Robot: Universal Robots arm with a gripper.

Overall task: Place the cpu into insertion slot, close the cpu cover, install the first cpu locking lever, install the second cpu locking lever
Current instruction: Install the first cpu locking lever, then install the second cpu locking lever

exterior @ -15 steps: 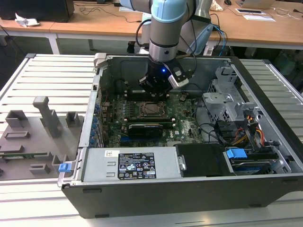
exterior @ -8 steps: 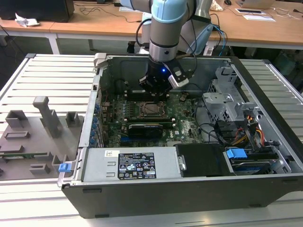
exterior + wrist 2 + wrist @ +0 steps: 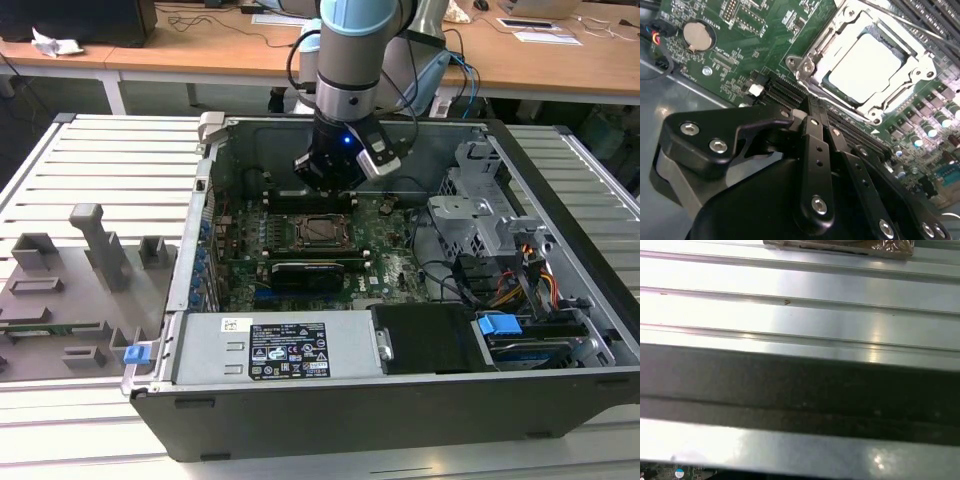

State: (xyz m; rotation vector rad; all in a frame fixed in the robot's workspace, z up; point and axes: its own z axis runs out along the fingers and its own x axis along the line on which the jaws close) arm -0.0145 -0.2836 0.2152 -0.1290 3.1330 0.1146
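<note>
Cpu (image 3: 865, 67) seated, cover (image 3: 875, 107) down over it.
Gripper (image 3: 330, 180) hangs beside the slot (image 3: 322, 230); jaws pressed together, holding nothing.

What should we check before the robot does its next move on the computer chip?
1. Is the cpu sitting in the insertion slot? Ok, its pale top lies flat inside.
2. Is the cpu cover down over the chip? Ok, the frame lies around it.
3. Are the locking levers fastened? Cannot tell.
4. Is the claw empty? Ok, it holds nothing in the second wrist view.
5. Is the claw close to the socket? Ok, it hangs just above the board beside it.
</note>
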